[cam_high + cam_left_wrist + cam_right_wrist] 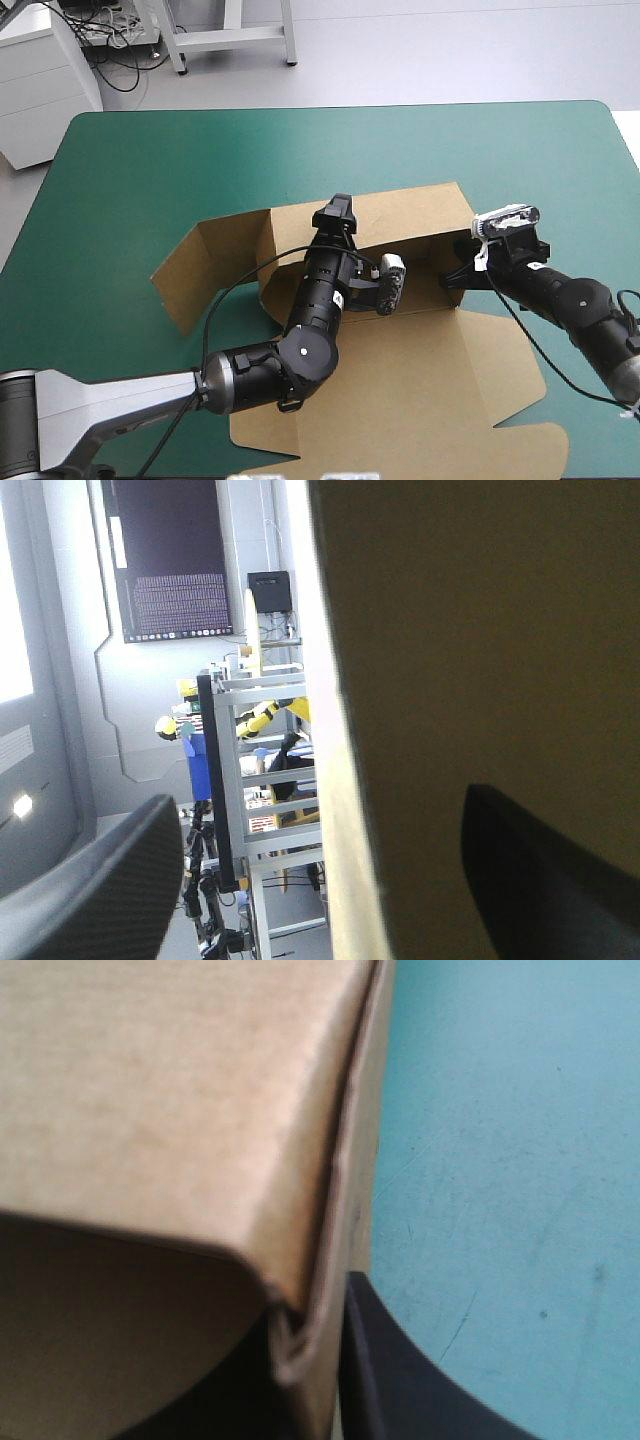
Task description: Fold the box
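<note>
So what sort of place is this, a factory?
More likely a robotics lab or test room, though I can't be sure: the left gripper and right gripper are handling a single brown box on a table with a teal-green cover, with no production line in sight.

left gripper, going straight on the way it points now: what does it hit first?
Probably the box: the edge of its raised wall stands right ahead, between the open fingers of the left gripper. Nothing else shows close in that line. Depth is unclear.
</note>
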`<state>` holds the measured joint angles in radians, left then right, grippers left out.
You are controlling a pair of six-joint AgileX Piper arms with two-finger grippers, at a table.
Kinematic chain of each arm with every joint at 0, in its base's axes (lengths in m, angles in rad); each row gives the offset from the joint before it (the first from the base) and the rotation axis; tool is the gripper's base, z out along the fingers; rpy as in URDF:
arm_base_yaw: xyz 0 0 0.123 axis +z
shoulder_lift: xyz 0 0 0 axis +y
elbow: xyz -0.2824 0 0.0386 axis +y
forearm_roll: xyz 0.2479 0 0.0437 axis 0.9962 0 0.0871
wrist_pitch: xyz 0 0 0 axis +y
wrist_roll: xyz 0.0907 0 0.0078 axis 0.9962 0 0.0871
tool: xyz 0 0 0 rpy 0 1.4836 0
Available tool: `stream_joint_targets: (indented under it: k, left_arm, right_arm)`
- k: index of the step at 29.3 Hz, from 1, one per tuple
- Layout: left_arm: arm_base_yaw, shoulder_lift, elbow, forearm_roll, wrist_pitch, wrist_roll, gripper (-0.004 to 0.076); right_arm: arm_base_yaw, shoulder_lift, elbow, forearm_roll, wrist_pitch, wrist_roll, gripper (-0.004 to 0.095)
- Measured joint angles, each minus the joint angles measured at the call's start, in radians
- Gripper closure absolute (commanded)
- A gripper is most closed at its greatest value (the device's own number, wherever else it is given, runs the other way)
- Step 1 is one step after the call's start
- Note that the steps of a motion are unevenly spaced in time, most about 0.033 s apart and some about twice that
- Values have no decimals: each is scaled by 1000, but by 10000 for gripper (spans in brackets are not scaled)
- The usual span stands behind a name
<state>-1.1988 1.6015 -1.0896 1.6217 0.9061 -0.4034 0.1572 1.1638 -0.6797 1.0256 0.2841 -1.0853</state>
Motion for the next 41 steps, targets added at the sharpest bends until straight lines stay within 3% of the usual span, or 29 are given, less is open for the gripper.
stream_joint_targets:
  k: [13, 15, 16, 19, 23, 27, 29, 32, 36, 41]
  left_arm:
    - [-191, 1, 0, -4, 182, -1, 204]
    - [-197, 1, 0, -7, 194, -1, 293]
    - [-198, 1, 0, -9, 197, -1, 384]
    - [-198, 1, 0, -36, 211, 8, 757]
    - [-198, -1, -21, -143, 162, 158, 731]
    - [-158, -24, -119, -465, 16, 468, 731]
    - [-105, -29, -209, -660, 3, 634, 731]
    - [29, -29, -361, -973, 59, 883, 731]
    - [263, -26, -565, -1390, 220, 1111, 732]
    - [592, -26, -731, -1717, 284, 1189, 731]
  right_arm:
    - [1, 222, -181, 3, -3, -1, 912]
    - [1, 240, -197, 5, -4, 6, 912]
    - [1, 246, -202, 5, -4, 7, 912]
    - [1, 256, -211, 9, -4, 10, 912]
    - [1, 257, -212, 12, -2, 12, 912]
    - [1, 257, -213, 11, 0, 12, 912]
    - [1, 258, -213, 9, 1, 12, 912]
    - [1, 258, -213, 2, 3, 16, 912]
    - [1, 258, -214, -1, 4, 20, 912]
    - [1, 258, -214, -4, 5, 23, 912]
